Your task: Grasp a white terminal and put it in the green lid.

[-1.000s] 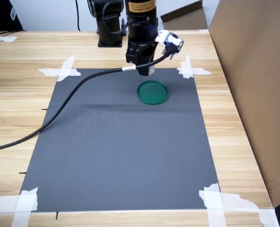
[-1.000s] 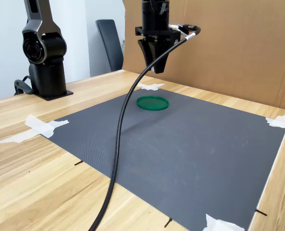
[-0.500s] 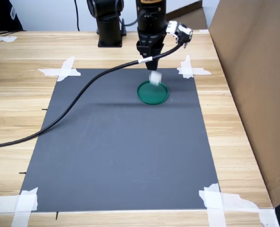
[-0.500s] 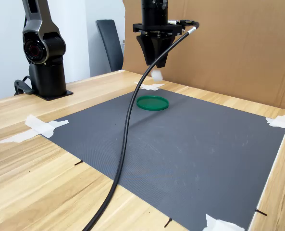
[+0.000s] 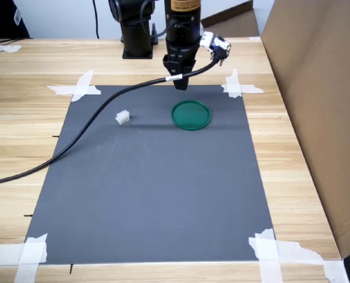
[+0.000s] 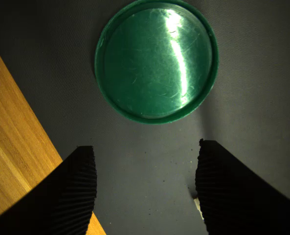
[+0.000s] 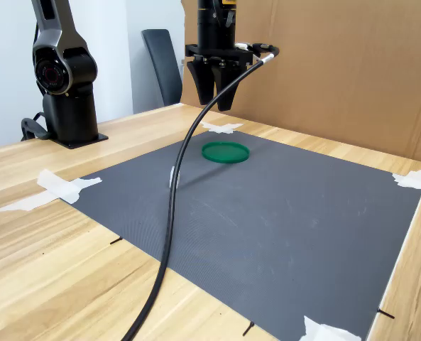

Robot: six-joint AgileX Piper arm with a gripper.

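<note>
Green lid [image 5: 190,115] shown empty on grey mat [image 5: 151,194], near mat's 1 o'clock corner in first exterior view. White terminal [image 5: 123,117] now seen lying on mat, well apart from lid at its 9 o'clock; half a second earlier it was falling beneath gripper [image 5: 181,83]. Fingers [image 6: 71,188] spread open, nothing held, hovering above lid's far edge. Drop judged missed; re-grasp required.

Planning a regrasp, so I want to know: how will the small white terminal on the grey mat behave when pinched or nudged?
The white terminal is tiny and blocky, so probably rigid and very light. Lying loose on the flat mat, well clear of the green lid, it may skid or tumble if nudged. Its small faces leave the open tool little margin, so an off-centre pinch could squirt it out.
</note>
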